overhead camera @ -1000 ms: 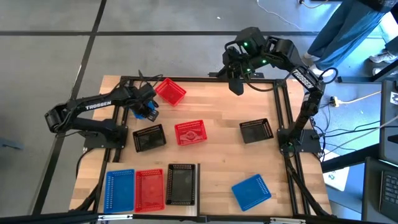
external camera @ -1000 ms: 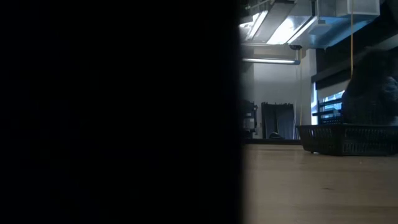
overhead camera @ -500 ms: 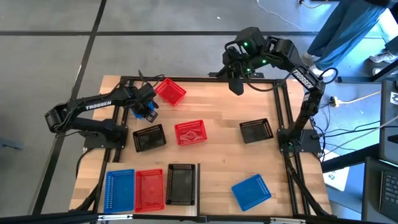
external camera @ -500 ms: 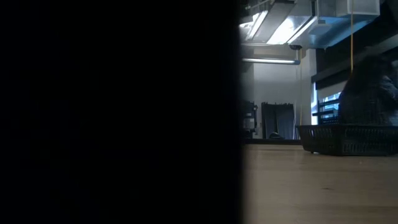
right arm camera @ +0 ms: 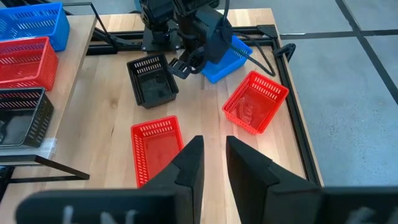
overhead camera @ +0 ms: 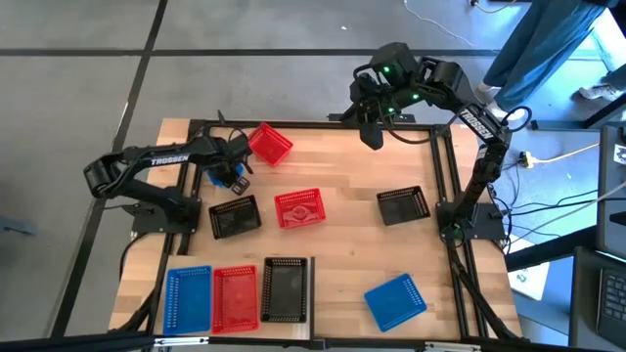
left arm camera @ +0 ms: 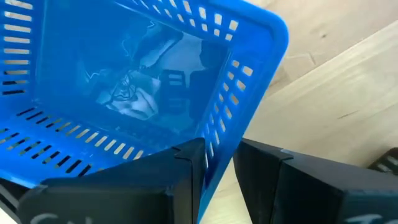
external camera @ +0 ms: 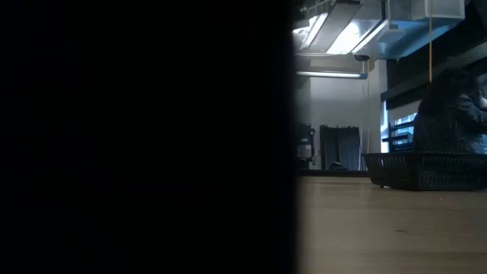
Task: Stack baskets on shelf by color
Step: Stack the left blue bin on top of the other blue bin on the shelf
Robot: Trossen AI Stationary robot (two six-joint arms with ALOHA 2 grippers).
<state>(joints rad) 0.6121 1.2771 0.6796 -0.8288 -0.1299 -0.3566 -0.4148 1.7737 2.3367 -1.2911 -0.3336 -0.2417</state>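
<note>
Left gripper point(overhead camera: 233, 168) is open astride a blue basket's point(left arm camera: 143, 81) wall, beside the tilted red basket point(overhead camera: 269, 144); right gripper point(overhead camera: 375, 137), fingers parted and empty, is held well apart.

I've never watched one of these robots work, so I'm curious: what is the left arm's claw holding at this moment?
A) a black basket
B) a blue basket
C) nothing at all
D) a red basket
C: in the left wrist view the left gripper has its fingers still open on either side of the wall of a blue basket; from above, that basket shows blue at the gripper.
</note>
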